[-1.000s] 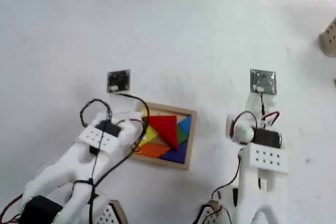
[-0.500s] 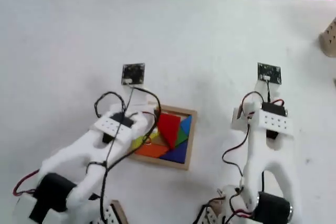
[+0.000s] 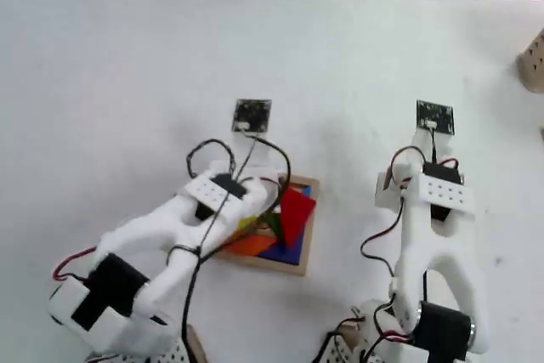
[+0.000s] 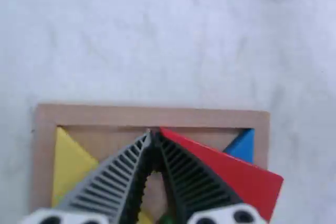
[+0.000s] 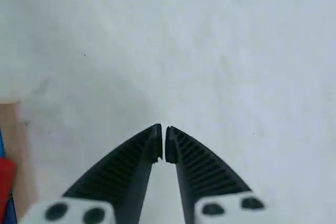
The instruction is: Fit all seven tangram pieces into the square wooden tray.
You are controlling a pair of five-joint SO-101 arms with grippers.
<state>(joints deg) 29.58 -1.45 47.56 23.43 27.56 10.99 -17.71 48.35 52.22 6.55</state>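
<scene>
While its ribbed tips meet, the left claw (image 4: pixel 153 136) hangs over the wooden tray (image 4: pixel 152 116) beside a red triangle (image 4: pixel 236 174) crossing its rim; right claw (image 5: pixel 163 142) likewise closed.

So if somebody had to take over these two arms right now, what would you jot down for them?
Left gripper: shut, gripping nothing, tips down inside the wooden tray, right beside the red triangle.
Right gripper: shut, empty, over bare table beside the tray.
Pieces: yellow piece, blue piece and orange piece lie in the tray. The red triangle sits skewed, one corner over the rim.
Done: most of the square is filled; the arm hides part, so seven cannot be counted.
Left: probably nudge the red triangle in flat, then check.
</scene>
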